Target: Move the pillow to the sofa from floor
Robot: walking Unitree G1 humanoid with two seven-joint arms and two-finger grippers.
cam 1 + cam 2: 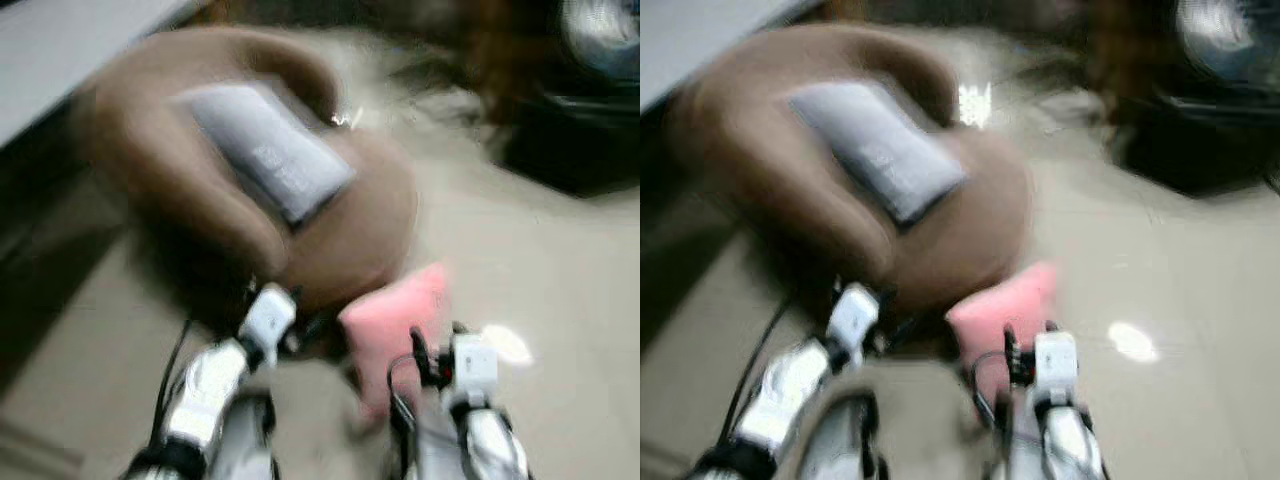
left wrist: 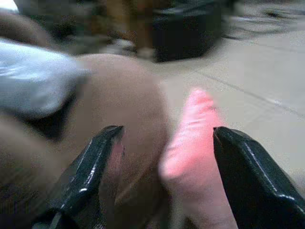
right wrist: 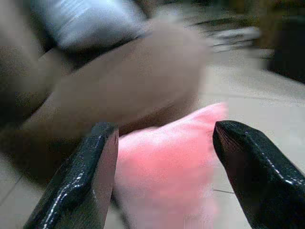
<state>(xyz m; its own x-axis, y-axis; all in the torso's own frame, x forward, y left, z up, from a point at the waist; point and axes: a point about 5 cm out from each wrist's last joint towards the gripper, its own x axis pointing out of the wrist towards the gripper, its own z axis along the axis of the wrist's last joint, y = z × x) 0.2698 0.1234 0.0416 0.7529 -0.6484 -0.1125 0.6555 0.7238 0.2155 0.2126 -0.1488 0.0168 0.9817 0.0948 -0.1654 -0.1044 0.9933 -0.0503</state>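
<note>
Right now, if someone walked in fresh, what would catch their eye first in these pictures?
The pink pillow stands out, leaning against the front of the round brown sofa on the pale floor. A grey cushion lies across the sofa's seat. Both arms reach toward the pillow, and the right end effector has its fingers spread open around it, while the left end effector is open beside it.

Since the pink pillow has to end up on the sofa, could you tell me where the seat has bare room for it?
The brown sofa has bare cushion along its rounded front edge, between the grey pillow and the pink pillow leaning below. The back of the seat is crowded by the grey pillow. The pale floor to the right is open.
</note>
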